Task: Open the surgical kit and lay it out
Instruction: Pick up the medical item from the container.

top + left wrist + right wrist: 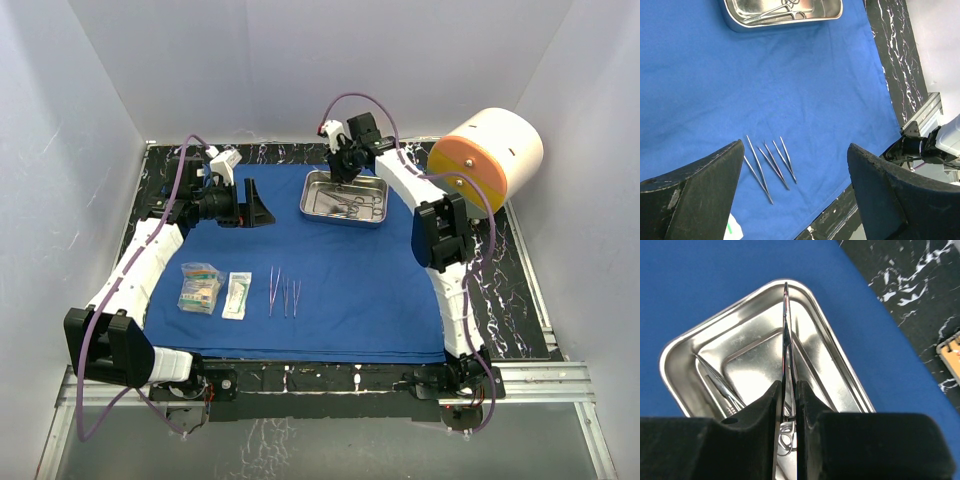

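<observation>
With the blue wrap (350,290) spread and forceps (767,167) and packets (215,291) laid out beneath your wide-open, empty left gripper (795,147), your right gripper (789,390) pinches a slender instrument (786,325) just above the tray (675,360), where other clamps (720,385) beneath it await laying out.

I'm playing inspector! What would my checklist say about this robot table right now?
Surface: blue cloth spread flat over a black marbled table.
Job's things: steel tray at the far side, with ring-handled clamps inside. Three forceps lie in a row nearer the arm bases, with two clear packets to their left.
Clutter: white-and-orange cylinder at the far right, off the cloth.
Grippers: left gripper open, holding nothing. Right gripper shut on a thin steel instrument over the tray.
Cables: purple cables loop along both arms.
Surroundings: white walls on three sides; metal rail at the near edge.
</observation>
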`<action>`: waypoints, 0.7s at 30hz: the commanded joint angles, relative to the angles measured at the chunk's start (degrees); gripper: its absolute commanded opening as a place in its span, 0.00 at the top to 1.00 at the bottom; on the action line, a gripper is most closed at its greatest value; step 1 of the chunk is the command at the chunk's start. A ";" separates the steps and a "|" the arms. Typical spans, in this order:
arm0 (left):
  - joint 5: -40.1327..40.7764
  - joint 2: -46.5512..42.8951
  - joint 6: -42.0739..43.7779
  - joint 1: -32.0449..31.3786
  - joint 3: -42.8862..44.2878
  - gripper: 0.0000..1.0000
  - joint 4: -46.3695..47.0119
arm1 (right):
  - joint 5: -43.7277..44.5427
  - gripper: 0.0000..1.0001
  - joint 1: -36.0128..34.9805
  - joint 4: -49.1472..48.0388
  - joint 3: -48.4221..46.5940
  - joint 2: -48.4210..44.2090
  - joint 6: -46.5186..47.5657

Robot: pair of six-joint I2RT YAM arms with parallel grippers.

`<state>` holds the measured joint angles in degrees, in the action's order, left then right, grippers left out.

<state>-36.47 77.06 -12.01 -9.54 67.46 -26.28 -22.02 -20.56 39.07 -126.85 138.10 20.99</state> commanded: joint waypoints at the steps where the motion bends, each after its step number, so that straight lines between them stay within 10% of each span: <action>1: 0.89 0.62 -0.04 0.25 3.53 0.17 -1.14 | -0.55 1.00 0.08 -4.14 0.25 -8.20 -4.30; 21: -1.66 17.81 -27.33 -4.00 16.49 0.41 22.62 | 15.92 1.00 -7.13 -23.09 34.71 -39.35 -21.02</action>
<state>-35.90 92.66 -31.57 -10.79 79.70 -9.52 -10.83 -26.65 22.46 -93.73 104.14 3.42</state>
